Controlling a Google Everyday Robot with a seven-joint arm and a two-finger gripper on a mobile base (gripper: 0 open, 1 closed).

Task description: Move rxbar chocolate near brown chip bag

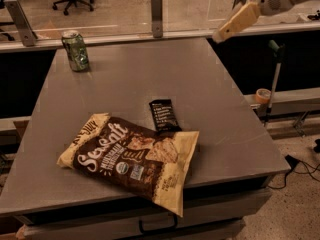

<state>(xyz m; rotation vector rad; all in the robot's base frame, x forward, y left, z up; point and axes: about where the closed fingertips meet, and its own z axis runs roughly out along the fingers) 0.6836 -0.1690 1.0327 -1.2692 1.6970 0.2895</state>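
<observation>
The rxbar chocolate (164, 116) is a small flat black wrapper with pale text. It lies on the grey table (150, 74), touching the upper right edge of the brown chip bag (131, 157). The bag is large, dark brown with cream-yellow ends and white script, lying flat at the table's front. My gripper (225, 34) is high at the upper right, above the table's far right corner, well away from the bar and holding nothing.
A green can (75, 50) stands at the table's far left corner. A glass barrier with metal posts (157, 15) runs along the far edge. A tape roll (262, 95) and a pole (275, 79) are beyond the right edge.
</observation>
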